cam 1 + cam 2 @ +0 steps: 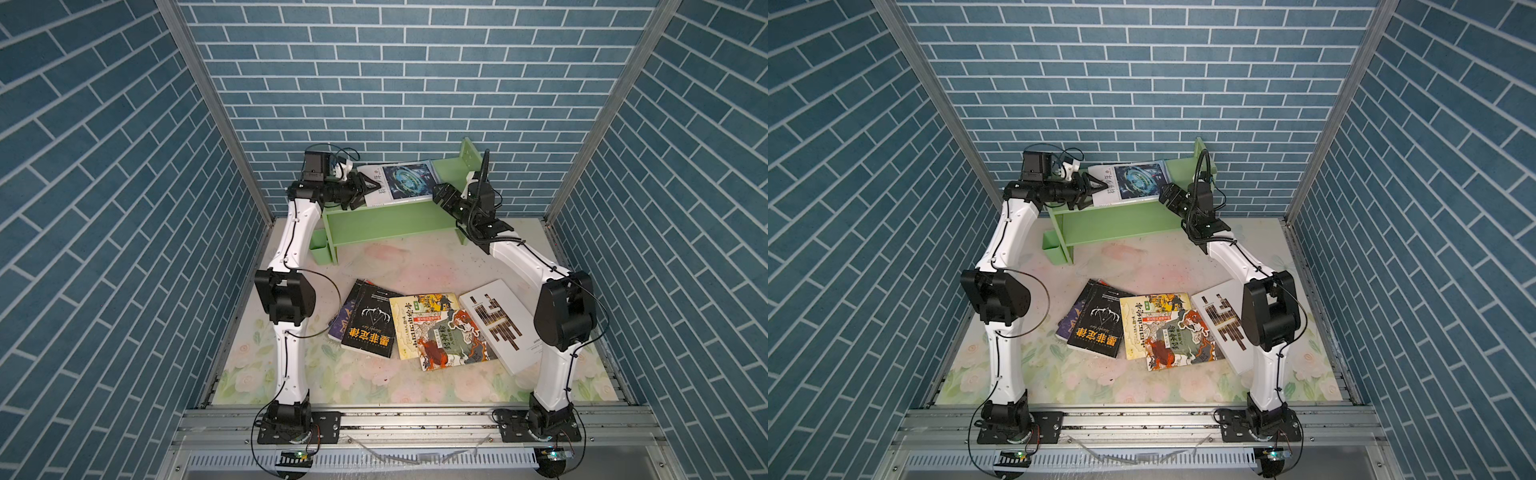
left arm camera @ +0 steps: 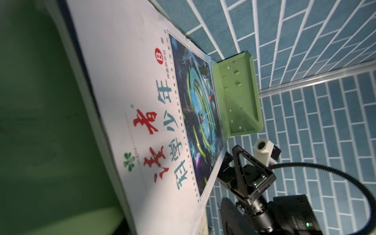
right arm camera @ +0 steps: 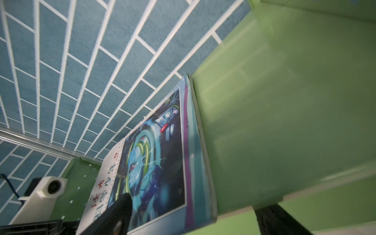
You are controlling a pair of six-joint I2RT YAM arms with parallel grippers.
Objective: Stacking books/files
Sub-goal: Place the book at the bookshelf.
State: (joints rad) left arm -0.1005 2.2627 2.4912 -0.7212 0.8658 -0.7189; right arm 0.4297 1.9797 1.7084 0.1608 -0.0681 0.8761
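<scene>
A white-blue book (image 1: 399, 183) (image 1: 1136, 183) lies flat on top of the green shelf (image 1: 386, 224). My left gripper (image 1: 365, 192) is at the book's left edge, jaws apart, with the edge between them. My right gripper (image 1: 439, 192) is open at the book's right end. In the right wrist view one finger (image 3: 120, 213) hovers over the cover (image 3: 158, 162) and the other sits below the shelf board (image 3: 284, 122). The cover (image 2: 142, 101) fills the middle of the left wrist view. On the table lie a black book (image 1: 368, 328), a purple one (image 1: 343, 322), a yellow one (image 1: 417, 320), a red-green one (image 1: 453, 340) and a large white one (image 1: 503, 324).
The shelf stands against the back brick wall, with an upright end panel (image 1: 471, 156) at its right and a small green cup (image 1: 322, 249) at its lower left. The table books overlap in a row across the floral mat (image 1: 374, 386). Both arm elbows hang over the row's ends.
</scene>
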